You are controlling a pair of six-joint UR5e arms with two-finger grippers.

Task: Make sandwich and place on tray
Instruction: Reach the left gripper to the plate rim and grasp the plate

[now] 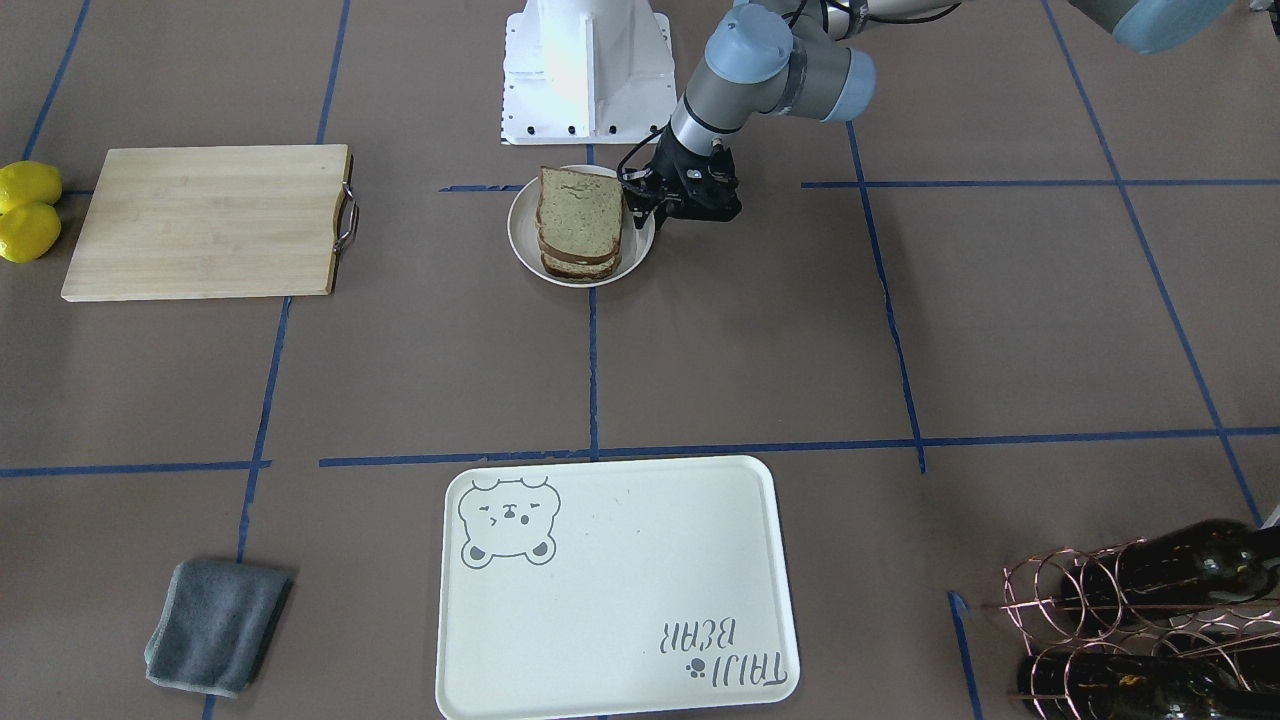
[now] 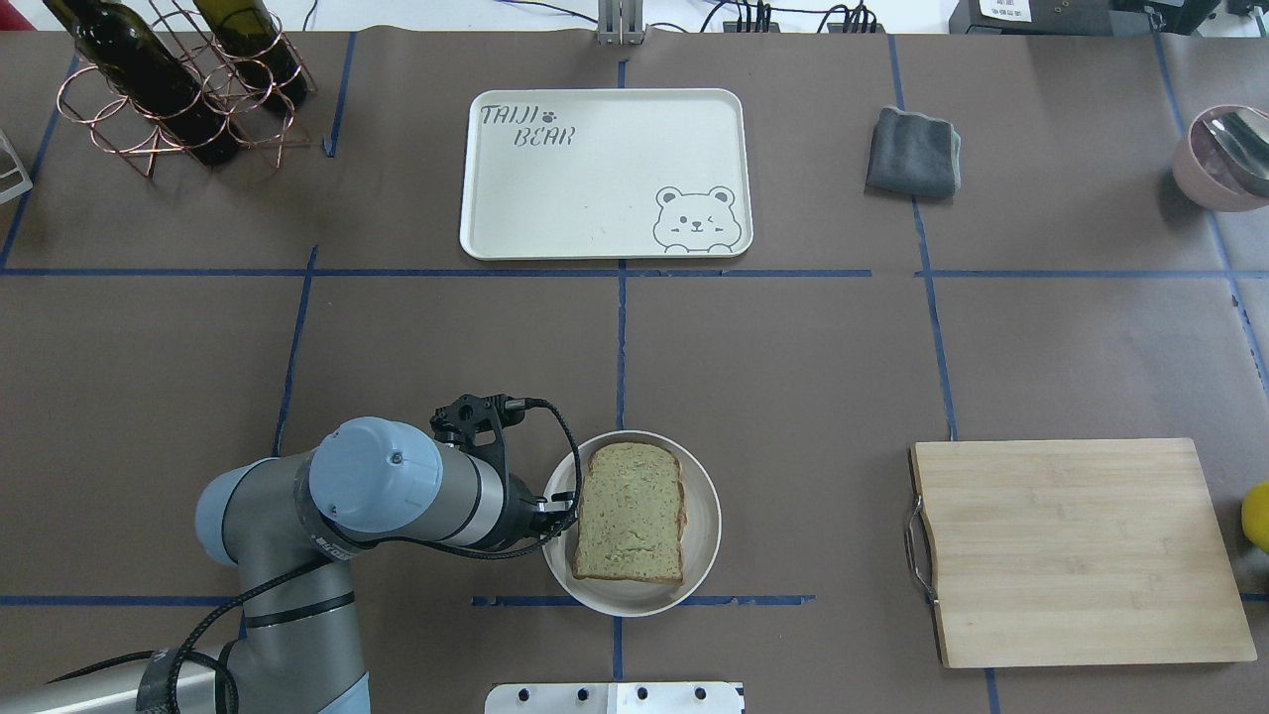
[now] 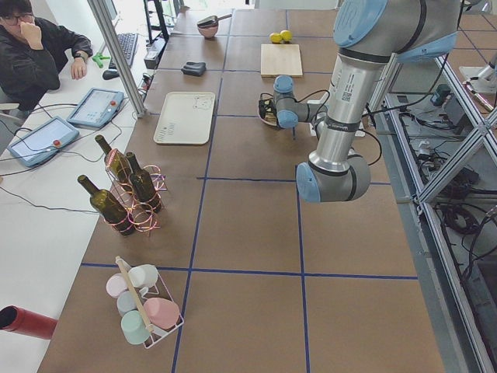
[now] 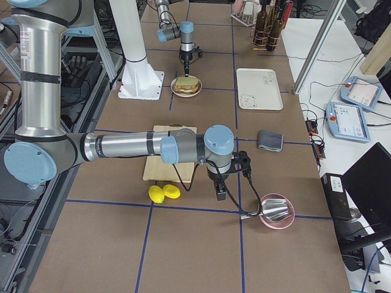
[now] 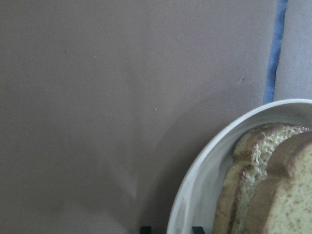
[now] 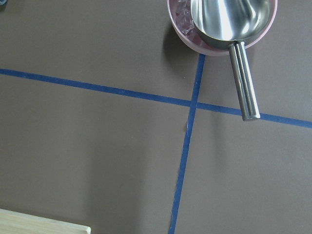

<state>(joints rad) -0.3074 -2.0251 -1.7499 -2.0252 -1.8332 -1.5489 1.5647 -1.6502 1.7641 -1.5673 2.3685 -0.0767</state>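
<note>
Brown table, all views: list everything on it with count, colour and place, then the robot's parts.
sandwich: 1, tan, on the dish
dish: 1, white, near the robot's base
tray: 1, cream, far side, centre
cutting board: 1, pale wood, robot's right
lemons: 2, yellow, beyond the board
cloth: 1, grey, right of the tray
bottles: 3, dark, in the rack
rack: 1, copper, far left
bowl: 1, pink, far right
scoop: 1, steel, in the bowl
cups: several, pastel, left end
left gripper: 1, black, fingers astride the dish's rim
right gripper: 1, black, near the bowl; state unclear
</note>
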